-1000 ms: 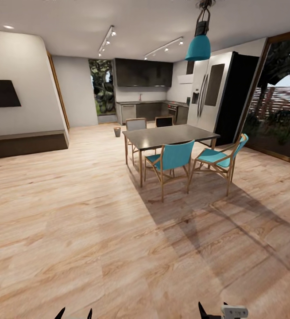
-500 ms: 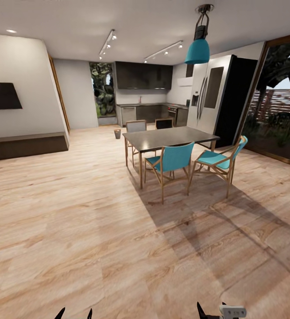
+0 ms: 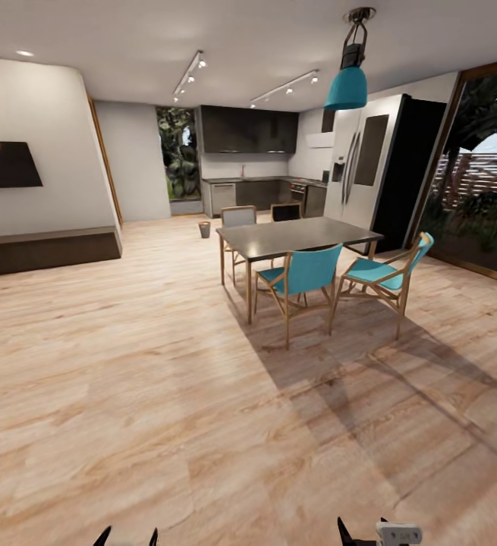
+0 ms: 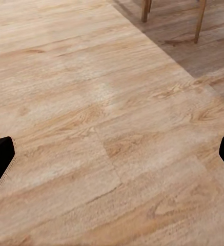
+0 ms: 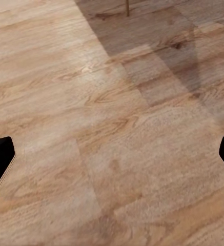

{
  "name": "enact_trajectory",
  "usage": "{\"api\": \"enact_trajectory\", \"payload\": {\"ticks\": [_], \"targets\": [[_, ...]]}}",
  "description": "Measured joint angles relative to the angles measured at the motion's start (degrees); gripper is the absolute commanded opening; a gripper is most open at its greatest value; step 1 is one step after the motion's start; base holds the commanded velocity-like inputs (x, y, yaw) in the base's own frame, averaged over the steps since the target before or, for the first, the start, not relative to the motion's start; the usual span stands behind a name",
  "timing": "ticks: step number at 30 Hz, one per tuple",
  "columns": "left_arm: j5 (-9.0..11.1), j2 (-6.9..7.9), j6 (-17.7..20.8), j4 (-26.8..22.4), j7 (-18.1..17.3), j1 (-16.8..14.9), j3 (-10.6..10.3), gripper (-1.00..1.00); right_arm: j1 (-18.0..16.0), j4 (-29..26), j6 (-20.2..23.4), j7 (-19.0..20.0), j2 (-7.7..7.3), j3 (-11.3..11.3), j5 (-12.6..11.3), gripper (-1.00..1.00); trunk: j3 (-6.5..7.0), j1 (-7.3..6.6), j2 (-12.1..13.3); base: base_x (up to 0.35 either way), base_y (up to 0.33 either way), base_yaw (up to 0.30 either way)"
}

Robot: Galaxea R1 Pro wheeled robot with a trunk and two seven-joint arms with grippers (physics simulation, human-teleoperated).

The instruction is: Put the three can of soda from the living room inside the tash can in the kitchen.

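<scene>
The tash can (image 3: 204, 229) is a small grey bin standing far off on the pale wood floor, in front of the kitchen (image 3: 246, 163) with its dark cabinets. The soda cans are out of view. My left gripper (image 3: 127, 538) pokes in at the lower edge of the head view, its two dark fingertips apart. The left wrist view has that gripper (image 4: 112, 159) wide open over bare planks, nothing between its fingers. My right gripper (image 3: 369, 537) is low at the right; in its wrist view the right gripper (image 5: 112, 159) is also open and holds nothing.
A dark dining table (image 3: 297, 233) with teal chairs (image 3: 305, 274) stands ahead to the right, under a teal pendant lamp (image 3: 346, 87). A steel fridge (image 3: 366, 167) and glass doors (image 3: 483, 167) are on the right. A wall TV (image 3: 5, 163) and low bench (image 3: 47, 249) are on the left.
The whole head picture has slid a little to the right, so the camera moved. Both grippers keep their place and stay open.
</scene>
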Motion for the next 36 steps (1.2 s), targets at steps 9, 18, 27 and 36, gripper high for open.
{"api": "enact_trajectory", "payload": {"ticks": [9, 18, 27, 36], "targets": [[0.0, -0.01, 0.2, 0.2, 0.0, 0.0, 0.1, 1.00, 0.0, 0.1, 0.0, 0.0, 0.00, 0.0, 0.0, 1.00, 0.00, 0.00, 0.0, 0.228, 0.201, 0.000], [0.0, 0.00, 0.2, 0.2, 0.0, 0.0, 0.1, 1.00, 0.0, 0.1, -0.1, 0.0, 0.00, 0.0, 0.0, 1.00, 0.07, 0.00, 0.0, 0.264, 0.172, 0.103], [0.0, -0.02, 0.2, 0.2, 0.0, 0.0, 0.1, 1.00, 0.0, 0.2, -0.2, -0.1, 0.00, 0.0, 0.0, 1.00, 0.36, 0.00, 0.0, 0.267, 0.165, 0.215], [0.0, -0.03, 0.2, 0.2, 0.0, 0.0, 0.1, 1.00, 0.0, 1.5, -0.4, -0.1, -0.05, 0.0, 0.1, 1.00, 0.61, 0.00, 0.0, 0.267, 0.165, 0.239]]}}
